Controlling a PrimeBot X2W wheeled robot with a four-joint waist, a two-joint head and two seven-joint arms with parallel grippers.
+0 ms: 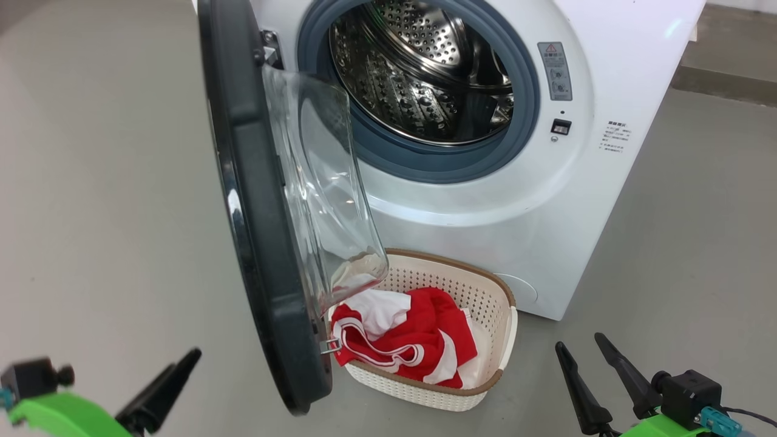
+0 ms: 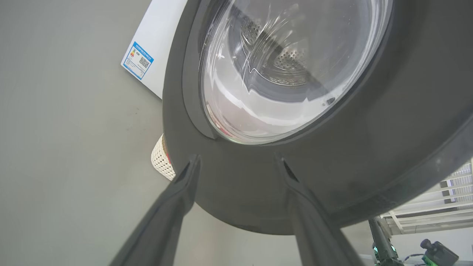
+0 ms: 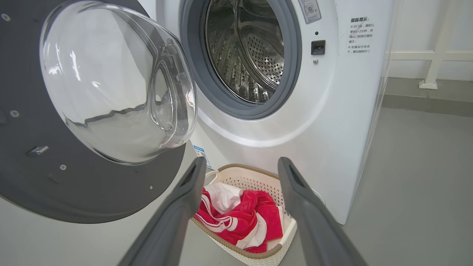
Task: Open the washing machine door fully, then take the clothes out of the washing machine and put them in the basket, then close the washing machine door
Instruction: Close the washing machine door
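Clothes [image 1: 419, 340] lie in basket [image 1: 485, 285] just ahead of right gripper [image 3: 240, 162], jaws wide, holding nothing. Drum [image 1: 419, 73] looks empty, so unloading seems done. Washing machine door [image 1: 255, 212] stands open just in front of left gripper [image 2: 237, 159], also spread & empty, prob. placed to push it shut.

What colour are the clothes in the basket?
The clothes are bright red with white panels and white stripes, best seen in the head view.
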